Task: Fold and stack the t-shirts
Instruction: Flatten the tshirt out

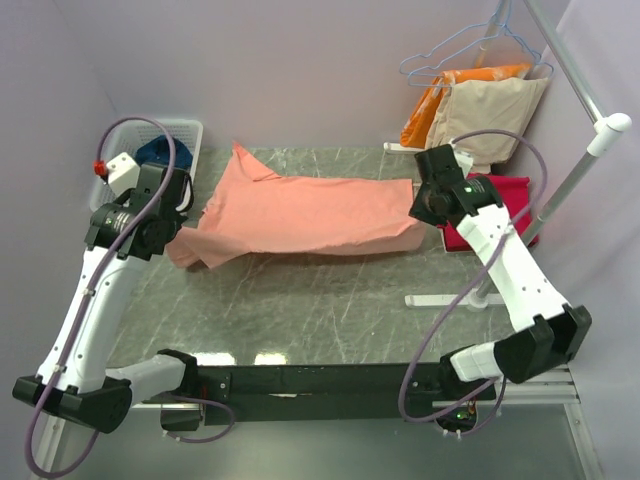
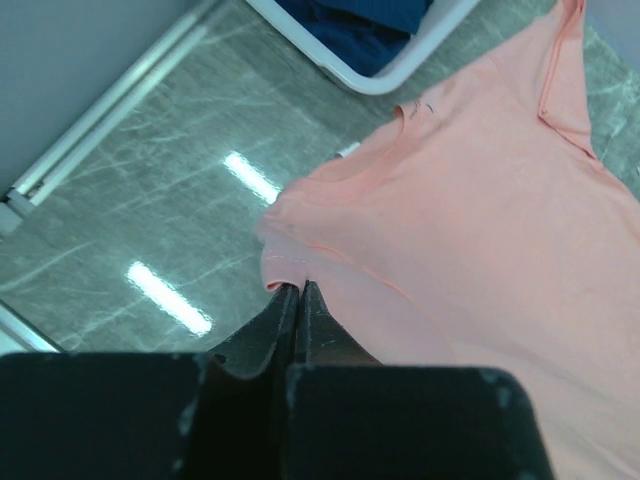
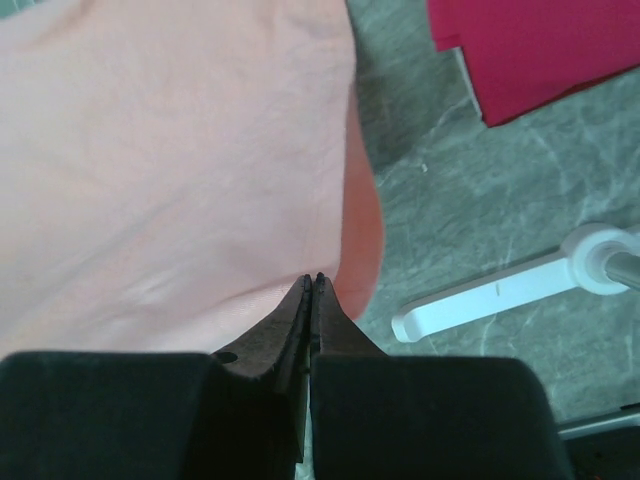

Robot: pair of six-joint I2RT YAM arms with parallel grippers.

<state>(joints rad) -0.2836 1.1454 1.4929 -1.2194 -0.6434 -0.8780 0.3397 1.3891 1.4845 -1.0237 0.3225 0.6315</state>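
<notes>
Working on the salmon-pink t-shirt (image 1: 310, 215), spread lengthwise across the middle of the marble table (image 1: 300, 320), with the crimson-red t-shirt (image 1: 505, 195) lying flat off to the right and the navy-blue t-shirt (image 2: 350, 30) sitting in the white basket (image 2: 400, 78) at the far left. Clamping the left gripper (image 2: 300, 290) shut on a bunched edge at the pink shirt's left end, and the right gripper (image 3: 313, 282) shut on the hem at its right end. Biting only a thin sliver of cloth in each case, so risking a slip on any pull upward or across. Possibly pinching just one layer on the right, judging by a darker fold curling free beside the fingertips, and so risking a lift with the under layer trailing behind. Risking a skewed crease as well, given the rumpled, drooping left end against the flatter right. Courting a snag on the white rack foot (image 3: 480, 300) near the right corner, or dragging pink cloth over the crimson one.
</notes>
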